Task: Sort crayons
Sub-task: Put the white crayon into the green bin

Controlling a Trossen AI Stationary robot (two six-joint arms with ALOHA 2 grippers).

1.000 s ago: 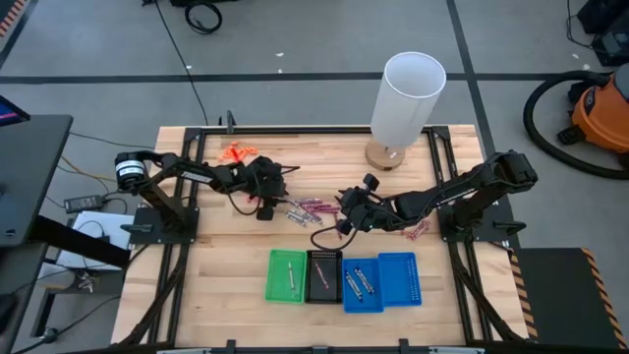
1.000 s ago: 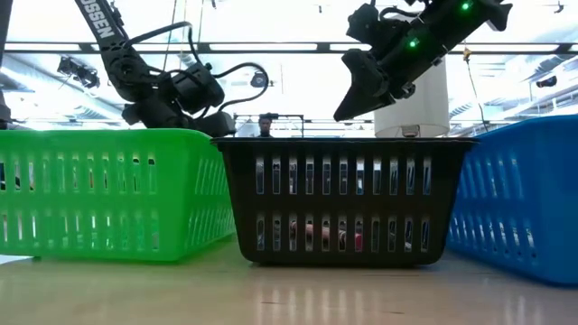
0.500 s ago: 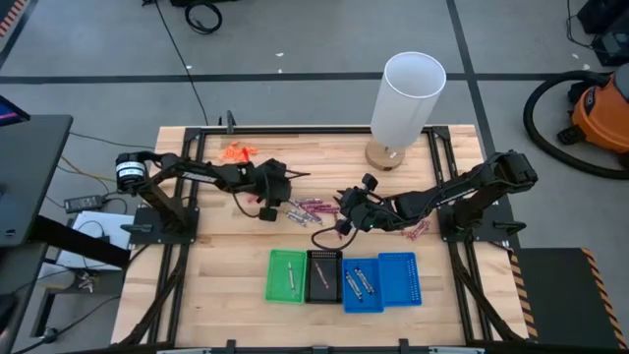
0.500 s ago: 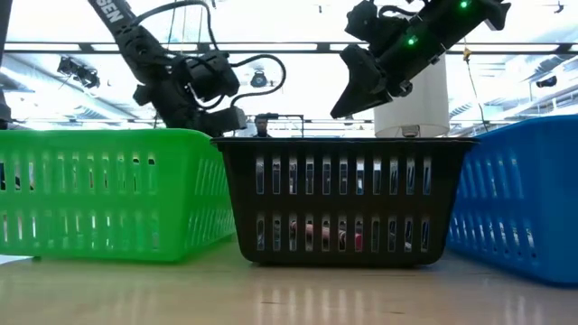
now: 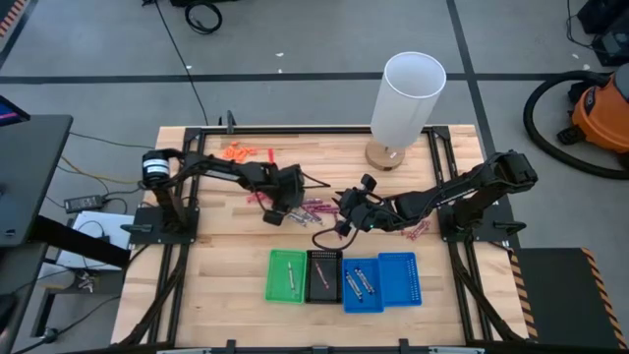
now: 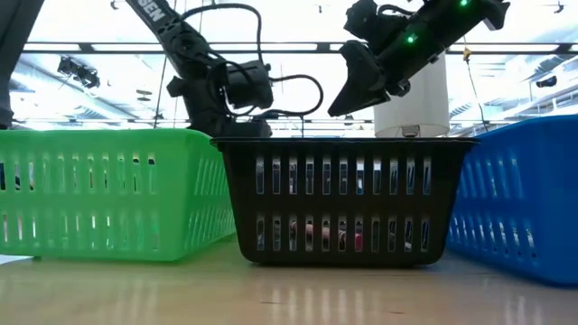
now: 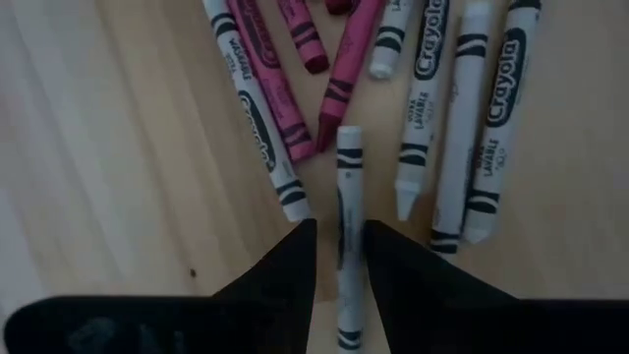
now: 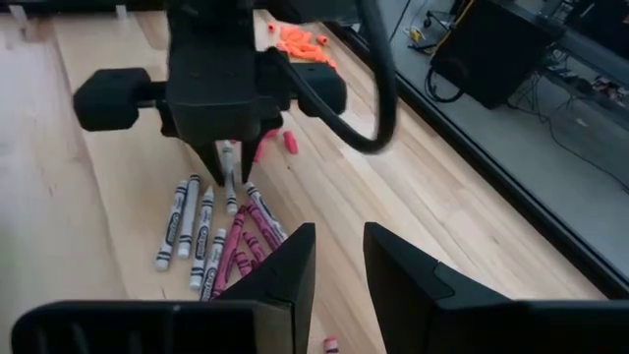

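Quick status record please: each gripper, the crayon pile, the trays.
left gripper: part open around a grey crayon, above the loose crayons
right gripper: open, empty, raised beside the pile
trays: green tray, black tray, two blue trays, in a row
white cylinder: table's far edge

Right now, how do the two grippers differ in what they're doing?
The left gripper is down at the crayon pile, its fingers part open around one grey crayon; the right gripper hangs clear of the pile, holding nothing. In the high view, the left is over the crayons; the right is beside them. Both are dark and two-fingered.
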